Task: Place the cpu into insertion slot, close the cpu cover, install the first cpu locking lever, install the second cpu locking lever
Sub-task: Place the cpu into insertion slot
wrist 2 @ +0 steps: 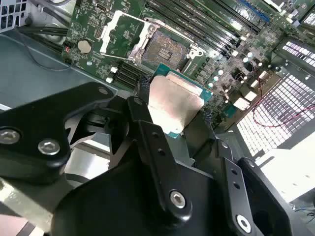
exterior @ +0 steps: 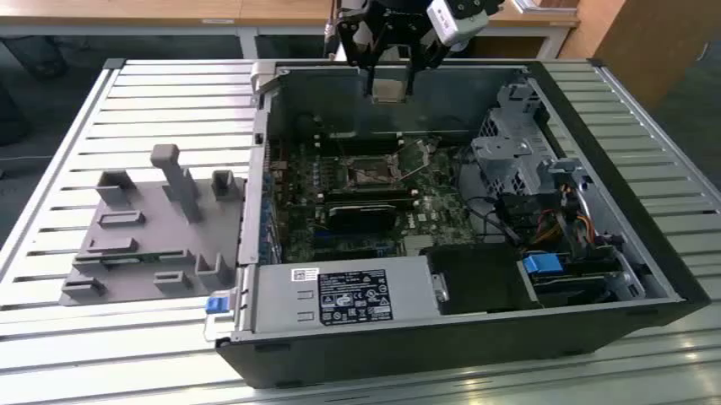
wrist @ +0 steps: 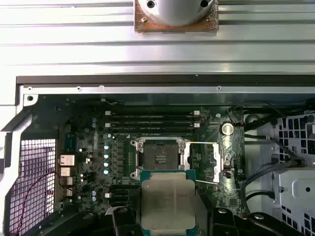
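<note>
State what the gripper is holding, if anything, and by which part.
The gripper holds the cpu, pinched by two opposite side edges; it is not yet in the insertion slot.

Slatted aluminium counter, evenly lit. Behind it: wooden-topped desk on white legs, brown wooden panel, dark floor.

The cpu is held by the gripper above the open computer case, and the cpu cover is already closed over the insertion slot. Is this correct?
Not entirely. The cpu cover is not closed: the second wrist view shows it swung open beside the insertion slot, whose pin field lies bare. The rest is right: the gripper holds the cpu above the open computer case.
</note>
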Tool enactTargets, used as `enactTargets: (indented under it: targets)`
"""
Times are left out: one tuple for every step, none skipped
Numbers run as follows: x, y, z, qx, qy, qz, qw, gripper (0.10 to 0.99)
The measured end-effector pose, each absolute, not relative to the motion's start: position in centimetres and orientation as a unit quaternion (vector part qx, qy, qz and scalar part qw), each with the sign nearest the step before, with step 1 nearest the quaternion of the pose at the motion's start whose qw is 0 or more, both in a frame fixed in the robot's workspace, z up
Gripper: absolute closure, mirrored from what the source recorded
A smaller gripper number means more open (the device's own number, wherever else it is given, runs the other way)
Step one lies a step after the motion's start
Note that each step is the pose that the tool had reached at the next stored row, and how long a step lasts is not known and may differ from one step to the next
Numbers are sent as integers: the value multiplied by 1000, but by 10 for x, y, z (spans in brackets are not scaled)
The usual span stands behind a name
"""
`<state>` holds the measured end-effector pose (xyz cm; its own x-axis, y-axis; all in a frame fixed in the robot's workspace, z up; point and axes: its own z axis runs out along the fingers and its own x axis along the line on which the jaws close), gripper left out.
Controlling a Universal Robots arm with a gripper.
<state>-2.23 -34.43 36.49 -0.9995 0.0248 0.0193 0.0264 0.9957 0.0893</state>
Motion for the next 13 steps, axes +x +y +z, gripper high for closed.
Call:
enactTargets:
  targets:
    - [-22,-344,365,-13,-999,-45,9,553]
    - [-22,-344,365,-13,-999,-45,9,553]
    - [-22,-344,365,-13,-999,-45,9,553]
    - [-22,-344,365,-13,-999,-45,9,553]
    - [-22,-344,365,-13,-999,-45,9,553]
    - [-22,-344,365,-13,-999,-45,9,553]
    - [-22,-344,365,-13,-999,-45,9,553]
    - [-22,-344,365,-14,-999,-45,9,553]
    - [-22,-344,365,-15,-999,-45,9,553]
    - [-22,-344,365,-17,-999,-45,9,553]
    - [-22,-344,365,-19,-999,-45,9,553]
    - [-22,-344,365,-21,-999,-45,9,553]
    - [-22,-344,365,-24,-999,-45,9,553]
